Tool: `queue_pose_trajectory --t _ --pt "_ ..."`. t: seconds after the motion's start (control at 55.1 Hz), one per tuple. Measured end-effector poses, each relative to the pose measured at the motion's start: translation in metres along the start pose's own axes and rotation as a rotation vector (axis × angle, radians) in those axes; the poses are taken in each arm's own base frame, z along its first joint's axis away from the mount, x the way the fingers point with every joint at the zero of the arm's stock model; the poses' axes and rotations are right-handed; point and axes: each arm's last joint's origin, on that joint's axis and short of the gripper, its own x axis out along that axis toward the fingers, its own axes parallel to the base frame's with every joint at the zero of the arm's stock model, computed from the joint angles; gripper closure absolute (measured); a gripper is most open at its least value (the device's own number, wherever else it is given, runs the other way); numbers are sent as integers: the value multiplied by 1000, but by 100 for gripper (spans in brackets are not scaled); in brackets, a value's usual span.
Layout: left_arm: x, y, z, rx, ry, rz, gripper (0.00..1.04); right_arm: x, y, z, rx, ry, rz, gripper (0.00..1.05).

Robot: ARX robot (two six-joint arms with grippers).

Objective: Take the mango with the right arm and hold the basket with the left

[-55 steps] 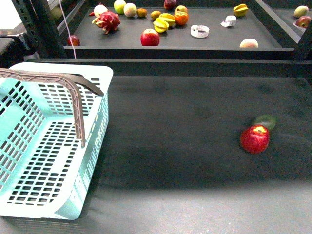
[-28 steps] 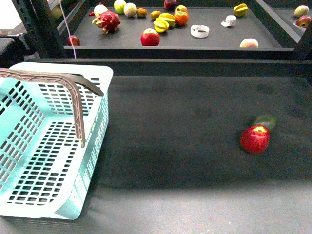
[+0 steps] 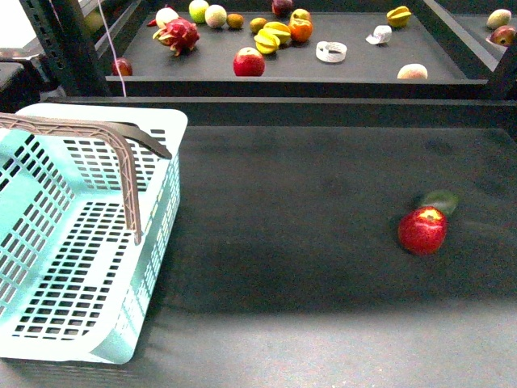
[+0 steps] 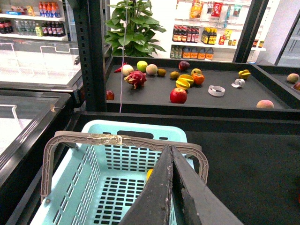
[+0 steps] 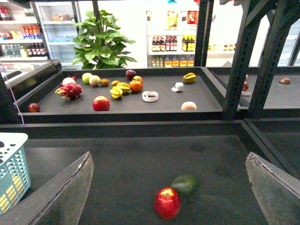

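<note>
The turquoise basket stands well to the left of the red apple. A sliver of yellow, probably the mango, shows inside the basket. The left gripper above the basket is pressed together; the right gripper is spread wide, facing the apple.

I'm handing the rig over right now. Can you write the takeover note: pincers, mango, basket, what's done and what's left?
Left pincer: shut on nothing, above the basket; handle not gripped.
Right pincer: open and empty, over the dark table, facing the red apple and dark green fruit.
Mango: not located. A yellow patch shows in the basket beside the left pincer; cannot tell what it is.
Done: nothing confirmed.
Left: find and pick the mango, hold the basket.
</note>
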Motion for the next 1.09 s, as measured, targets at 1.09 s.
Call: queue_pose_trajectory --t 1.09 --pt "-16 0 -3 1 7 0 87 0 0 0 0 0 0 8"
